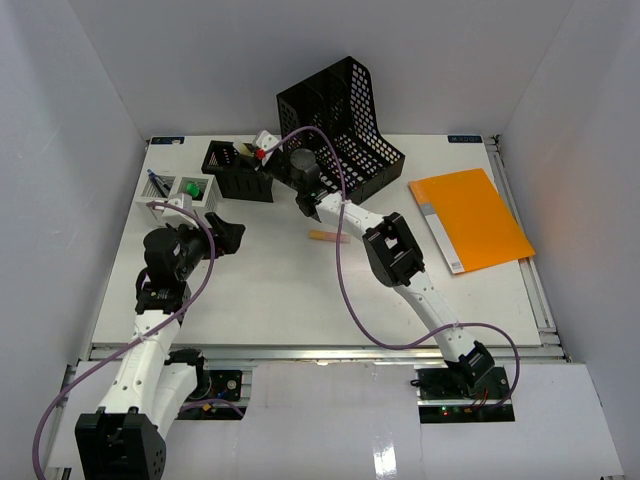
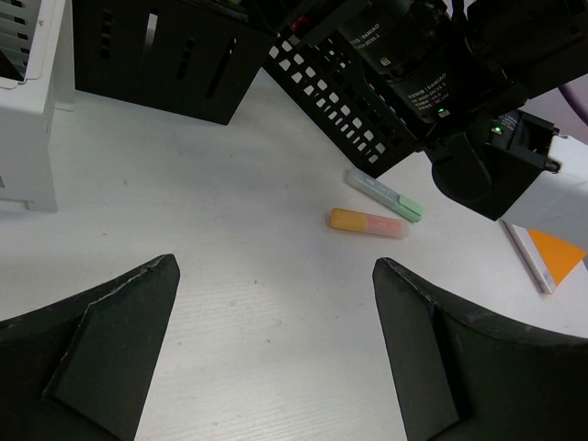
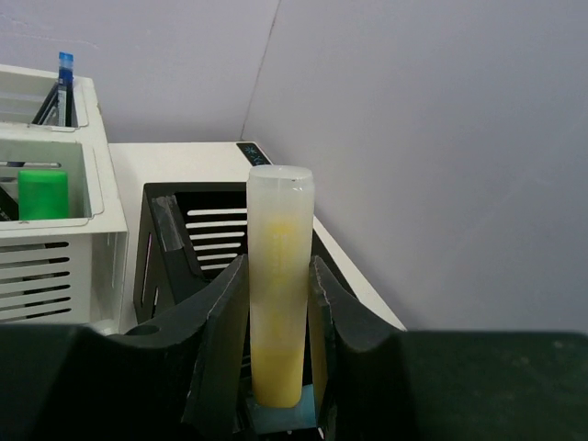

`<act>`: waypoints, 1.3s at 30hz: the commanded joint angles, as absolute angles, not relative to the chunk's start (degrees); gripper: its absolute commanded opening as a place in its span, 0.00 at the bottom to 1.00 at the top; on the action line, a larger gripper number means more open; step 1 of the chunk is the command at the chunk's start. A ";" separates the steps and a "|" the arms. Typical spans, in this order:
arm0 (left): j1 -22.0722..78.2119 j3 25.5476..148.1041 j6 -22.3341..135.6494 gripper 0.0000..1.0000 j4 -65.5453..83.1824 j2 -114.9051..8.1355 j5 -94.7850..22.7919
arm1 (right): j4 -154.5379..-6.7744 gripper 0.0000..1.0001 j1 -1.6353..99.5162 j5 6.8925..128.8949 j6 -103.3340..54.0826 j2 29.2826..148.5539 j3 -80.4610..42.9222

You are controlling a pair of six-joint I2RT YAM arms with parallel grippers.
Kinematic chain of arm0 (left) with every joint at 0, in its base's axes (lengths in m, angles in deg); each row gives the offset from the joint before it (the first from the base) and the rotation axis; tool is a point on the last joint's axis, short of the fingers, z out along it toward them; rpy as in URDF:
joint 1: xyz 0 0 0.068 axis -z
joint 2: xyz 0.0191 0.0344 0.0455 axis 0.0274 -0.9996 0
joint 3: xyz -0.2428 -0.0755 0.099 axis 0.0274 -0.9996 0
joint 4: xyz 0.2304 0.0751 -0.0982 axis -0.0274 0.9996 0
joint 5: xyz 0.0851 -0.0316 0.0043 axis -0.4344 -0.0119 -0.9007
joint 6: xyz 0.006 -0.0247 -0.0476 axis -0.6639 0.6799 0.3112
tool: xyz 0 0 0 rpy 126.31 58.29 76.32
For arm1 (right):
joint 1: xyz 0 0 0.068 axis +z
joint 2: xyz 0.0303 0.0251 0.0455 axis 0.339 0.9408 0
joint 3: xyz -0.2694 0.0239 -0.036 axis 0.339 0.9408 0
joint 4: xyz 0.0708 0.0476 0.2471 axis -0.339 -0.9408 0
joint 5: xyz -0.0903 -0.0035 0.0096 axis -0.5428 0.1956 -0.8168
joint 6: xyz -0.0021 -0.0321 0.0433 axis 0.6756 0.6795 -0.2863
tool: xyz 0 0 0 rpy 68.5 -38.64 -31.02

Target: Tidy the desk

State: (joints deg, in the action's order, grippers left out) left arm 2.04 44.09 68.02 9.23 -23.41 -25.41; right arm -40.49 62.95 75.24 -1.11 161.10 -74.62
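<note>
The desk [image 1: 270, 290] lies below the right gripper [image 3: 276, 287] clasping a yellow marker [image 3: 277, 230].

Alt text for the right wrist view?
The right arm's jaws grip a pale yellow highlighter, with a black slotted holder just beyond it. At left, a white organizer holds a green item and a blue-capped pen.

top view overlooks the whole desk [image 1: 300, 290]; both close wrist views share the black organizer [image 3: 175, 239].
</note>
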 commanded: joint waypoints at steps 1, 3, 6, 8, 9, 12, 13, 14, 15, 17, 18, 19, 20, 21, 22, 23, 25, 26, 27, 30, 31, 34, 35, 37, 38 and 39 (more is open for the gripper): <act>1.66 46.14 67.49 0.98 8.56 -22.85 -23.70 | -32.42 0.24 63.41 73.24 -2.29 160.90 -77.77; 1.66 45.97 67.57 0.98 7.63 -23.19 -22.22 | -32.27 0.46 63.41 73.49 -1.88 160.41 -76.48; 1.66 45.39 68.69 0.98 5.60 -24.24 -16.81 | -31.76 0.85 63.33 74.03 -1.82 158.69 -73.73; 1.66 44.73 70.70 0.98 0.58 -26.71 -9.87 | -31.72 0.96 63.32 74.88 -1.47 157.42 -72.68; 1.66 44.44 71.76 0.98 -0.61 -27.78 -6.24 | -31.72 0.98 63.32 75.04 -1.46 156.47 -72.21; 1.66 44.68 75.74 0.98 -2.52 -32.00 -3.25 | -31.47 0.97 63.23 76.03 -1.70 152.40 -69.18; 1.66 44.47 77.46 0.98 -3.21 -32.92 -3.21 | -31.50 0.94 63.11 76.52 -2.05 150.67 -67.30; 1.66 44.20 79.29 0.98 -3.99 -33.85 -3.21 | -31.54 0.90 62.97 77.02 -2.42 148.96 -65.29; 1.66 42.91 81.03 0.98 -6.77 -34.82 -2.31 | -32.16 0.90 62.64 77.74 -3.09 146.03 -63.88; 1.66 41.02 85.89 0.98 -10.96 -36.68 -1.12 | -36.14 0.90 61.70 78.64 -4.17 140.23 -61.65; 1.68 40.71 88.66 0.98 -11.42 -37.34 -1.52 | -41.25 0.90 60.93 78.75 -4.36 137.66 -61.83; 1.72 40.59 90.95 0.98 -11.16 -37.78 -2.50 | -47.77 0.90 60.03 78.83 -4.36 135.38 -62.92; 1.90 40.77 92.76 0.98 -10.54 -38.06 -3.70 | -53.77 0.90 58.93 79.01 -4.26 133.26 -63.80; 2.85 41.72 93.38 0.98 -8.99 -37.97 -5.62 | -58.46 0.90 57.46 80.02 -3.80 130.91 -63.46; 4.90 42.64 93.90 0.98 -7.24 -37.81 -7.99 | -63.04 0.90 56.28 82.48 -3.03 126.91 -61.31; 7.09 43.84 94.28 0.98 -4.84 -38.19 -10.54 | -68.19 0.90 55.03 84.57 -2.15 123.70 -59.05; 11.98 46.67 94.71 0.98 -0.07 -39.98 -15.84 | -77.56 0.90 52.37 89.36 0.97 118.75 -54.36; 15.68 49.05 95.43 0.98 1.78 -42.15 -20.04 | -80.60 0.90 49.99 93.50 2.13 115.53 -50.27; 19.78 51.76 96.37 0.98 3.73 -44.72 -24.85 | -83.56 0.90 47.23 97.93 2.76 111.92 -45.51; 25.25 58.24 100.26 0.98 12.30 -50.73 -34.44 | -89.62 0.90 40.72 104.38 2.64 104.38 -35.02; 26.81 60.85 100.96 0.98 13.73 -51.99 -37.23 | -90.35 0.90 38.34 106.20 3.03 101.68 -32.65; 31.89 69.08 106.15 0.98 24.37 -60.29 -45.04 | -93.01 0.90 30.54 109.72 4.95 92.45 -15.87; 32.95 73.80 107.49 0.97 29.43 -62.54 -49.33 | -92.83 0.90 29.15 110.01 5.28 90.58 -11.83; 35.54 83.76 110.77 0.93 40.28 -69.01 -56.20 | -92.63 0.90 27.39 108.71 4.88 87.34 -3.81; 36.24 87.44 112.21 0.91 44.39 -71.83 -57.77 | -92.55 0.90 27.29 108.19 4.13 86.55 -1.56; 36.91 92.35 114.99 0.90 49.67 -75.77 -59.19 | -92.26 0.90 27.11 108.50 3.28 85.82 1.15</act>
